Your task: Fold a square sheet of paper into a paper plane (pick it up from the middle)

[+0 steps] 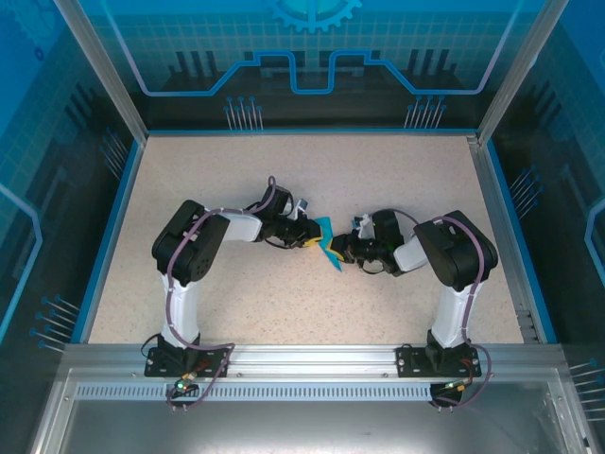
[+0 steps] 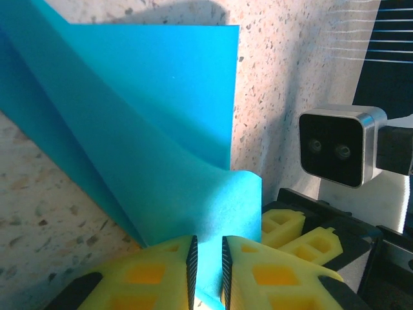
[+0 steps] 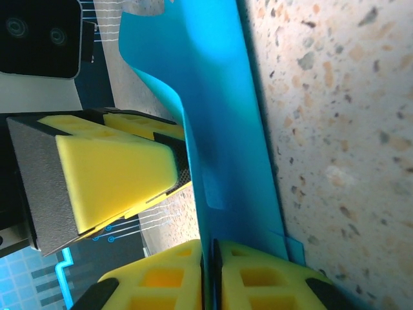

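Item: one square sheet of paper [image 1: 328, 248], turquoise-blue, partly folded and curled (one flap stood upright). The speckled desk [image 1: 284, 170] lay beneath the sheet. The left gripper [image 2: 206, 266], on the sheet's left, was part open at a bulging edge. The right gripper [image 3: 211, 274], on the sheet's right, was closed on the opposite edge.

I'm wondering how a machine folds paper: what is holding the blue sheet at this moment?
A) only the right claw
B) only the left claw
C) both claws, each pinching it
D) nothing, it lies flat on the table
A: the blue sheet is pinched between the fingers of the right gripper only.
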`<state>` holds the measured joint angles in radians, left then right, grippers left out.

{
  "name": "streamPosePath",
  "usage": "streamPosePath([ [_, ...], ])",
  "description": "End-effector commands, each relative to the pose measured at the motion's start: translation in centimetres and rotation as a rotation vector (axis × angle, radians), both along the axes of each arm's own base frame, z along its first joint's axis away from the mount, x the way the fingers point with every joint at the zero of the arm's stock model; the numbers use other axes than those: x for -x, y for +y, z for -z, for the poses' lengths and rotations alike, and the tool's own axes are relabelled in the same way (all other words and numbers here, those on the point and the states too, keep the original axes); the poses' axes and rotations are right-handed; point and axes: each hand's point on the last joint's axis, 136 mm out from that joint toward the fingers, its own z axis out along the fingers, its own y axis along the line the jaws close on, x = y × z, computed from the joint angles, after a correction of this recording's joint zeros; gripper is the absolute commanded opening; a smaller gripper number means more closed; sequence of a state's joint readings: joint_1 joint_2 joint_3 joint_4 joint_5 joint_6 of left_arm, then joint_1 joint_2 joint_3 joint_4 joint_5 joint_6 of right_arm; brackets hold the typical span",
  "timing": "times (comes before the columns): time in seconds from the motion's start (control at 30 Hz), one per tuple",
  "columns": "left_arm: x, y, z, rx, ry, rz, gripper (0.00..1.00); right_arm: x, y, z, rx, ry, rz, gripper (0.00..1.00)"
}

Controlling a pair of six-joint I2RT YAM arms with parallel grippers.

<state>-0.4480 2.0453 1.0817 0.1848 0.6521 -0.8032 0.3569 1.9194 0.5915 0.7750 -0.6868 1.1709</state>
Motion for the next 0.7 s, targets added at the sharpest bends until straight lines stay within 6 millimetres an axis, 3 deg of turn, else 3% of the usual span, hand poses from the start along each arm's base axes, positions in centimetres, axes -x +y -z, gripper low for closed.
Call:
streamPosePath([
  [0.0, -0.1, -0.3, 0.2, -0.014, -0.010, 0.029, 0.21, 0.5, -0.9, 2.8, 0.060, 0.104, 0.027, 0.15],
  [0.67, 0.1, -0.1, 0.9, -0.055, 0.022, 0.034, 0.20, 0.9, -1.0, 1.0, 0.097, 0.073, -0.022, 0.21],
])
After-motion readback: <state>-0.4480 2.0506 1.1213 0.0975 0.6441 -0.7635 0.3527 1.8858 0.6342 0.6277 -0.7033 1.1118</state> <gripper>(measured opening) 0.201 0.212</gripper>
